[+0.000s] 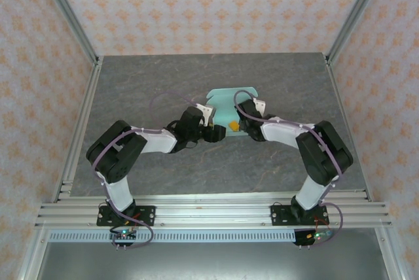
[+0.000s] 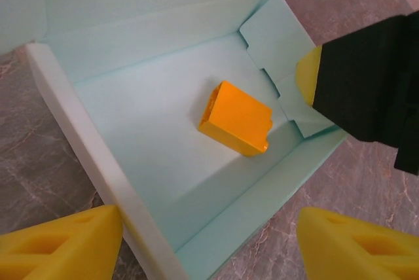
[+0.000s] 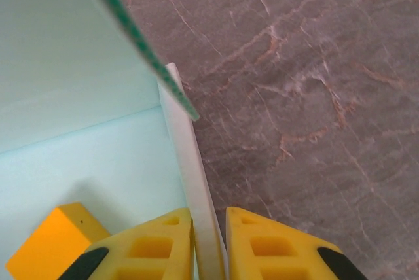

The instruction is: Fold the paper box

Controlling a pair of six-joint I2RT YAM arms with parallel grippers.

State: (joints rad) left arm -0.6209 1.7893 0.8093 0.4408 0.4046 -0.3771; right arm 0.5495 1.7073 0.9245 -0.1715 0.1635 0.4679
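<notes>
A dark grey, stone-patterned tabletop point(image 1: 131, 90) with pale and reddish veins sits inside an enclosure. The walls point(image 1: 216, 5) wear cream wallpaper printed with small orange motifs. Silver aluminium posts point(image 1: 69, 13) rise at the back corners, and slotted aluminium rails point(image 1: 209, 211) cross the near edge. The light is soft and even.
</notes>
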